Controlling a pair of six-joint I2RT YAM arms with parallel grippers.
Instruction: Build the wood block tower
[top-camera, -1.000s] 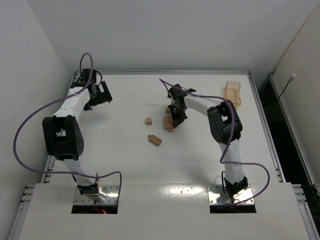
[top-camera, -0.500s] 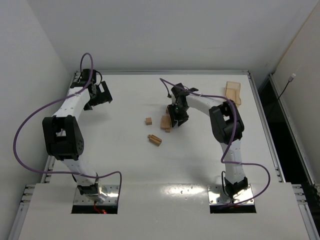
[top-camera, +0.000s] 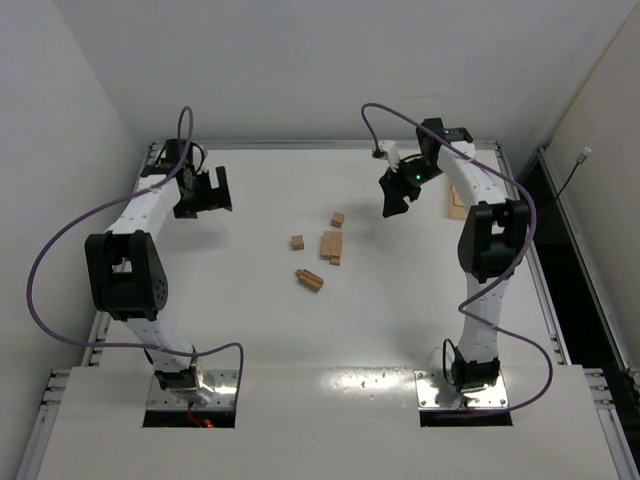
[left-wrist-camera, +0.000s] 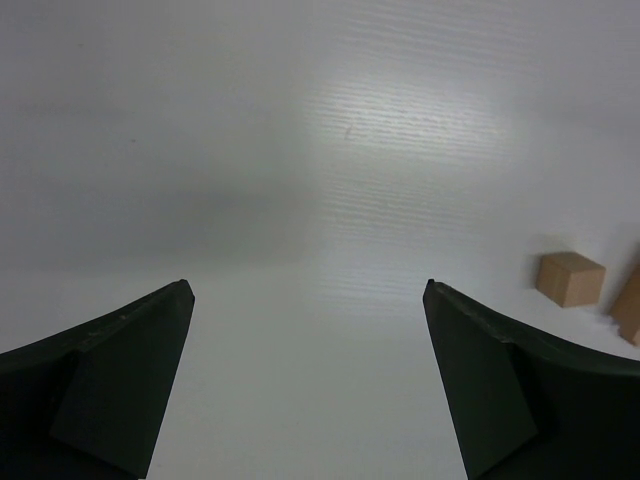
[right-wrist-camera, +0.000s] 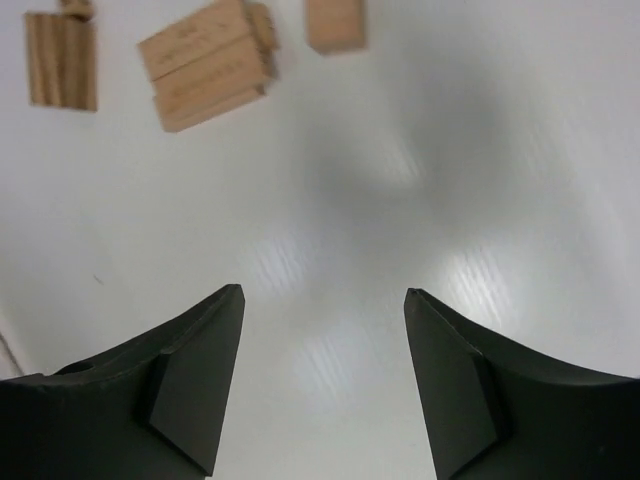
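The wood block tower (top-camera: 332, 245) is a low group of tan bars lying together mid-table, seen also as the tower (right-wrist-camera: 205, 65) at the top of the right wrist view. Loose pieces lie round it: a cube (top-camera: 338, 219) behind, a cube (top-camera: 297, 241) to its left, and a bar (top-camera: 310, 279) in front. My right gripper (top-camera: 392, 205) hangs behind and to the right of the blocks. In its own wrist view the right gripper (right-wrist-camera: 323, 295) is open and holds nothing. My left gripper (top-camera: 215, 190) is at the far left, the left gripper (left-wrist-camera: 308, 285) wide open over bare table, with a cube (left-wrist-camera: 570, 278) off to its right.
A shallow light-wood tray (top-camera: 456, 208) sits at the back right, mostly hidden under the right arm. The table's raised edge (top-camera: 330, 146) runs along the back, with walls close on both sides. Purple cables loop off both arms.
My right gripper has let go at the block group, opened, and swung up and back to the right, away from it. The left gripper has shifted slightly to the right.
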